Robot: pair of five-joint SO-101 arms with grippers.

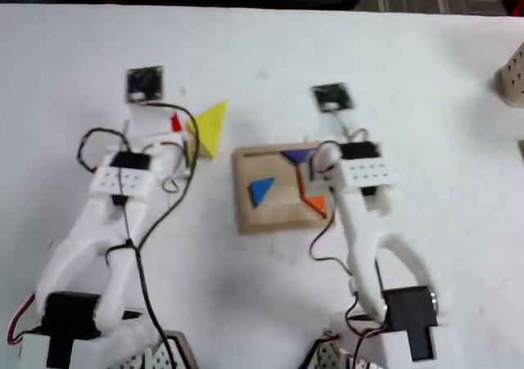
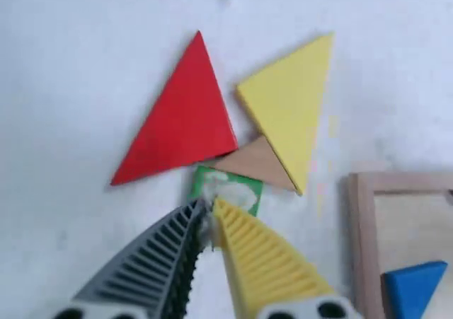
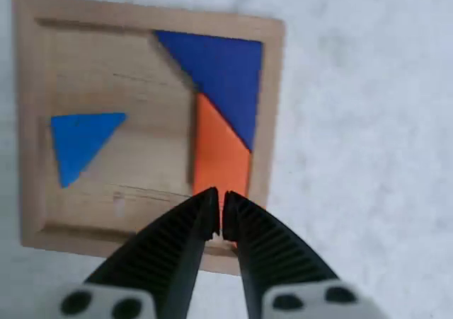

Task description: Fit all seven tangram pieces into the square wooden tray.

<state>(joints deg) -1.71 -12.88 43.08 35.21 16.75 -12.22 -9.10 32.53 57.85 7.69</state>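
left gripper (image 2: 210, 209) closed, tips touching green piece (image 2: 244, 190)

White plastic left arm (image 1: 90, 230) and right arm (image 1: 364, 230), black servos at six o'clock, loose black-and-red cables. Ribbed fingers: grey and yellow on the left gripper (image 2: 207, 213), black on the right gripper (image 3: 220, 204).

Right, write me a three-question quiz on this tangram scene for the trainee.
1. Multiple choice: how many pieces lie in the wooden tray? A two, B three, C five.
2. True or false: the red triangle lies inside the tray.
3. Fill the gap: the left gripper has its tip at the ___ piece.
Key: 1 B. 2 False; it lies outside, beside the yellow triangle. 3 The green piece.
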